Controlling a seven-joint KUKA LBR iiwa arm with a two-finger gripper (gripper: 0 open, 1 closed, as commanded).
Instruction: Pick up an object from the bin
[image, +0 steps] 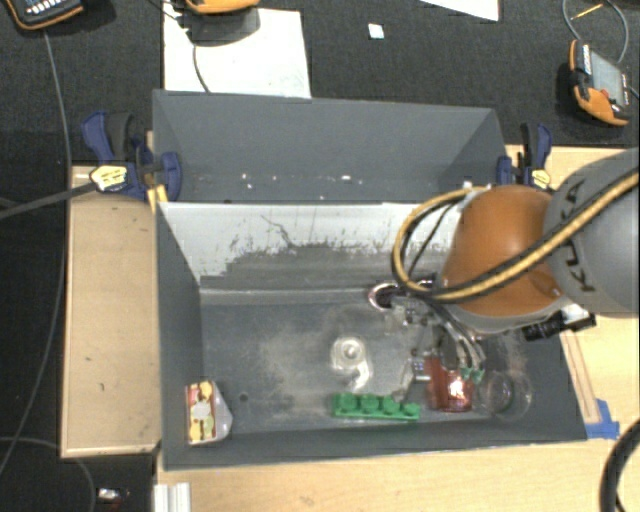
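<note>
My gripper (432, 345) hangs low in the bin's right half, under the arm's orange cover. Right below it a small red object (448, 390) lies on the floor near the front wall. Just to the left of that, a flat green strip of joined blocks (374, 406) stretches along the front wall, its right end close under the gripper. A clear plastic piece with a round top (348, 358) sits left of the gripper, apart from it. A clear rounded thing (502, 392) lies to the right of the red object.
A small packet with yellow and red print (204, 412) leans in the front left corner, far from the gripper. The arm and its cables cover the bin's right rear part.
</note>
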